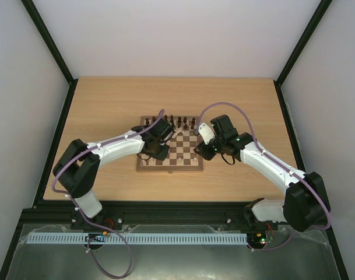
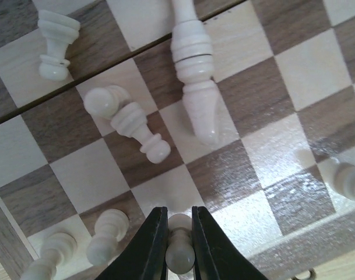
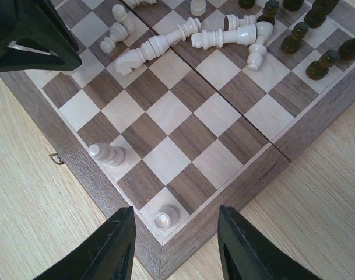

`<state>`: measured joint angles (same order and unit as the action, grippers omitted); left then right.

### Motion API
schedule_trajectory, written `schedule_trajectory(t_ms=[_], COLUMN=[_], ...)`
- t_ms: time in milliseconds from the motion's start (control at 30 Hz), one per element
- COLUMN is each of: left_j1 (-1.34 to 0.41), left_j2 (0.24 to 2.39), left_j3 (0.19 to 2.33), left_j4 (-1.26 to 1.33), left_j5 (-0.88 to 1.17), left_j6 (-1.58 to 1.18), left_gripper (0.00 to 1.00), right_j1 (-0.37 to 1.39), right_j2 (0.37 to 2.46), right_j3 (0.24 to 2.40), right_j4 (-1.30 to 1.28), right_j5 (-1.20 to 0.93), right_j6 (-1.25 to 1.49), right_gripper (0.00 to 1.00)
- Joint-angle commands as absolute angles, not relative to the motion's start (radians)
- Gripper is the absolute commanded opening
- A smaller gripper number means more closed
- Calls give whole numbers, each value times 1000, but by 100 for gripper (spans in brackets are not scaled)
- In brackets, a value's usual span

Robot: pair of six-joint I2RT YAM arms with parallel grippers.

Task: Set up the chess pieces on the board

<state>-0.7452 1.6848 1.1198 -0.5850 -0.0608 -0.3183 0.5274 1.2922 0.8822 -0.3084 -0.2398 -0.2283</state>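
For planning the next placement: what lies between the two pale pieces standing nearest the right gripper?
One bare dark square, between the corner rook and the second piece, shown in the right wrist view.

Left arm (image 1: 116,148) and right arm (image 1: 273,166) are wearing white shells with black joints; purple cables (image 1: 224,104) are arching toward 12 o'clock.

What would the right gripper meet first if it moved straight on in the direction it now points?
Probably the cream rook on the corner square of the board. It stands between the open fingers of the right gripper, though depth is unclear.
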Motion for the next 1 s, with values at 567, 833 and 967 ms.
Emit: schedule_trajectory(t_ms=[567,833,967], left_j1=[-718,-718,-718], left_j2=[1743,1719,1662], left_j3=[1106,1132,1176], left_j4=[-555,-582,-606], left_j5=[-54,-52,-44], left_j6=[-330,-332,-315], left_gripper=[13,23,27], right_j1=[522,522,523], right_j2=[1317,1316,1315], right_j3=[869,871,871], right_j4=[-314,-316,-316], right_j5=[-245,-249,-251], right_j6=[-249,-249,-249], right_gripper=[40,41,40])
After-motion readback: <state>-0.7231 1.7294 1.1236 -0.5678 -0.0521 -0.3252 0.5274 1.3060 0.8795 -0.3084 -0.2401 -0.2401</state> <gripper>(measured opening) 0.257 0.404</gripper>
